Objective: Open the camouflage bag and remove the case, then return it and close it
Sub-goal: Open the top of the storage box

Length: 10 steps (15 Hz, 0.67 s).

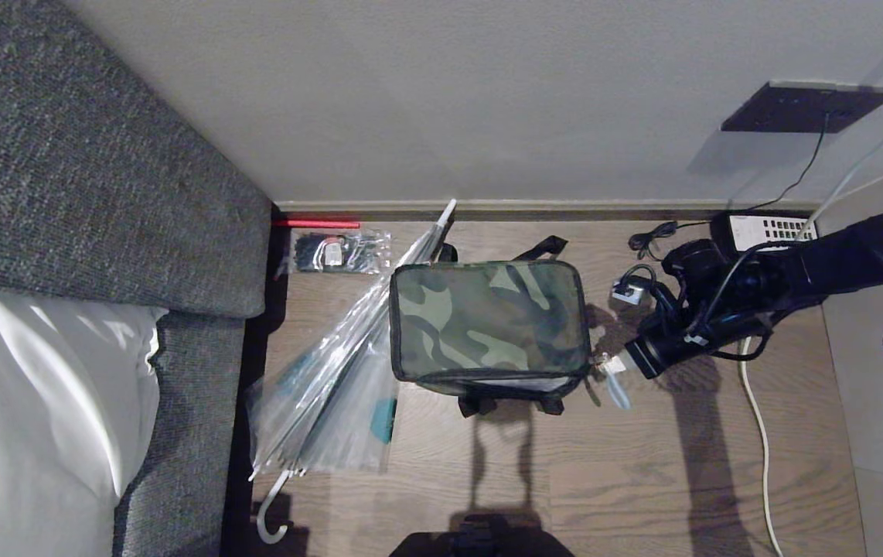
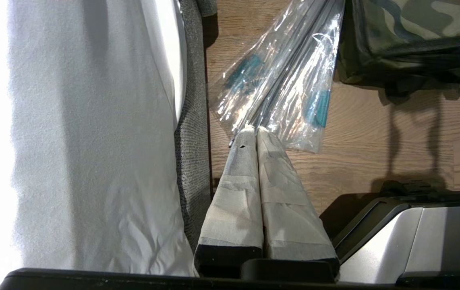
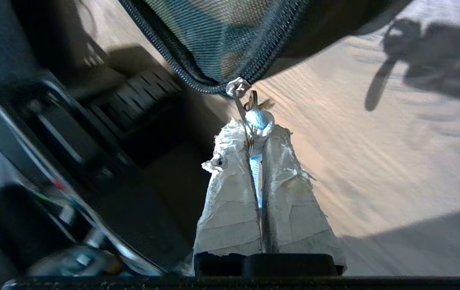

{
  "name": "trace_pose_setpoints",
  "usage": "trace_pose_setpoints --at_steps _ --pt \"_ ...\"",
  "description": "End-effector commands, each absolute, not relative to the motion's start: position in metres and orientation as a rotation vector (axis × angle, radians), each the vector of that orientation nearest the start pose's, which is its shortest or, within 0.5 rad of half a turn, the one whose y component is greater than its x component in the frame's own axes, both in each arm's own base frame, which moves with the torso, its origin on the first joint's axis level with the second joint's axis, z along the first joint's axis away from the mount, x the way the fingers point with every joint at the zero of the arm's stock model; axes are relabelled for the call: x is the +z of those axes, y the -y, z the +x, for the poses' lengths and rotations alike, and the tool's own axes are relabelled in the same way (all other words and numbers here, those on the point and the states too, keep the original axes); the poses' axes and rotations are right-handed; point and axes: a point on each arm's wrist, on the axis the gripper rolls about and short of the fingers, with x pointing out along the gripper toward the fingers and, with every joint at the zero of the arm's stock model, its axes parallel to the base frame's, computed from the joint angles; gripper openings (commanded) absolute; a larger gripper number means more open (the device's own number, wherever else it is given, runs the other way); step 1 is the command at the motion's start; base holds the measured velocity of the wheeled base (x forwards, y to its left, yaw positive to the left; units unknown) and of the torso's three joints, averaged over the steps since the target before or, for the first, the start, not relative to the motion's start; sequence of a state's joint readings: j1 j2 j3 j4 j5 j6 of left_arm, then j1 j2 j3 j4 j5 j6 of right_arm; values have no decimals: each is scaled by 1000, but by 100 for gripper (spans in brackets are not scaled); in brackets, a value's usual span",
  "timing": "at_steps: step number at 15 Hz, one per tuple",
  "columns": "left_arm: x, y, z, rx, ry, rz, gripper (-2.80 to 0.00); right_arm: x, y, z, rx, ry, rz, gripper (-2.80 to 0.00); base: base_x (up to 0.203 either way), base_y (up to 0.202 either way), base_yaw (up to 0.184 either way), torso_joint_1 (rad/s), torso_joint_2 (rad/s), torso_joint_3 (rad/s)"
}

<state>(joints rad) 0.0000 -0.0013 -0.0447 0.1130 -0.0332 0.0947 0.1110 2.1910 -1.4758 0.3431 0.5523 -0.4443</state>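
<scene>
Fingers of the right gripper (image 3: 256, 133), tape-wrapped, pinch the zip pull (image 3: 259, 121) at the bag's near right corner; fingers of the left gripper (image 2: 256, 135) are pressed together on nothing, parked low beside the sofa (image 1: 101, 193). Bag (image 1: 488, 329): boxy, soft-sided, camouflage top panel, black sides and zip trim, standing on the floor (image 1: 642, 464) between the umbrella (image 1: 349, 363) and the right arm, well short of the wall (image 1: 488, 100). A pale slit along its near edge suggests the zip is partly run. Handling, judged: light and limp, fabric likely to buckle or slide across the wood if the pull is dragged hard, so the pull wants leading along the zip line rather than away from it. Best holds: the pull with its small ring for the zip; the lid edge or black straps (image 1: 538, 247) for lifting. Pull is small and metal, likely to slip from the tape. Floor: smooth wood plank, little friction. Room: tight corner, sofa and white bedding (image 1: 39, 402) to the left, umbrella in clear wrap touching the bag's left side, small packet (image 1: 341, 251) by the skirting, power strip (image 1: 770, 228) and cables near the right arm, wall socket plate (image 1: 809, 107) above.
</scene>
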Motion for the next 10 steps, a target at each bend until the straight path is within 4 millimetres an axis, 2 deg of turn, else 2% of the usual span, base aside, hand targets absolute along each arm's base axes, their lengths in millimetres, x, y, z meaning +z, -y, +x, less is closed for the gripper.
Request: trace_pose_setpoints --at_steps 1,2,5,10 --pt "76 1 -27 -36 -67 94 -280 104 -72 394 816 -901 -102 -280 0 0 0 0 0 0" --pt "76 1 -27 -37 -67 94 -280 103 -84 393 799 -890 -84 -280 0 0 0 0 0 0" --pt "76 1 -27 -37 -67 94 -280 93 -87 399 727 -854 -151 -280 0 0 0 0 0 0" --pt "76 1 -27 -37 -67 94 -280 95 -60 406 683 -830 -241 -280 0 0 0 0 0 0"
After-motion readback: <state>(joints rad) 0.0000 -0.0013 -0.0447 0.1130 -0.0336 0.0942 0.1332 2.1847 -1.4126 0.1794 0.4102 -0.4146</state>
